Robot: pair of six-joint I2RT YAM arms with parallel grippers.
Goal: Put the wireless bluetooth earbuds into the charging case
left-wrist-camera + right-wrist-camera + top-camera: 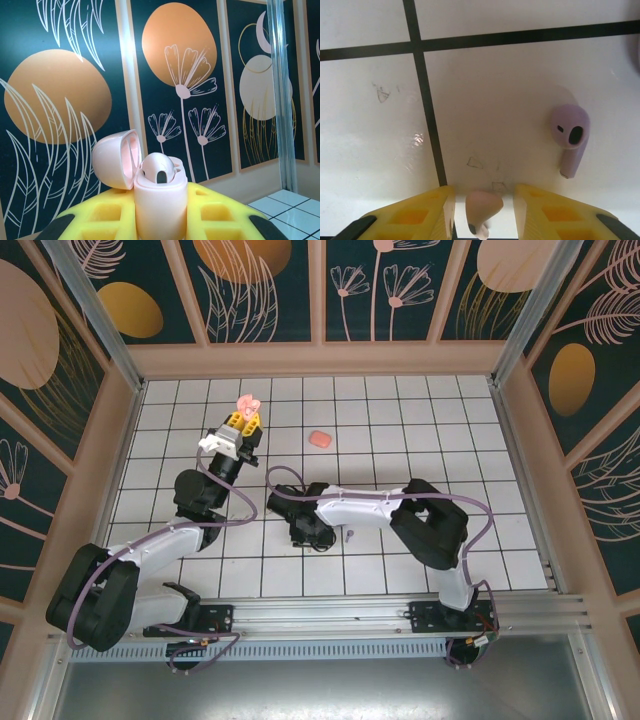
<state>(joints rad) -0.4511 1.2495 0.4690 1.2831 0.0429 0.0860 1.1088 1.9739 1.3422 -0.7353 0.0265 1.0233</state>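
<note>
My left gripper (243, 426) is raised above the tiles and shut on a pale pink charging case (161, 205), which stands upright between its yellow fingers (107, 215). The case lid (114, 159) is swung open to the left, and one pink earbud (159, 169) sits in the case. My right gripper (484, 200) is low over the white tiled table, open, with a second pink earbud (483, 207) lying between its fingers with a gap on each side. A purple earbud (570, 136) lies on the tile to the right of it.
A small salmon-orange case (320, 439) lies on the table behind the right gripper (311, 532). The purple earbud (350, 535) is just right of that gripper. Wooden walls with patterned panels (320, 360) fence the table on three sides.
</note>
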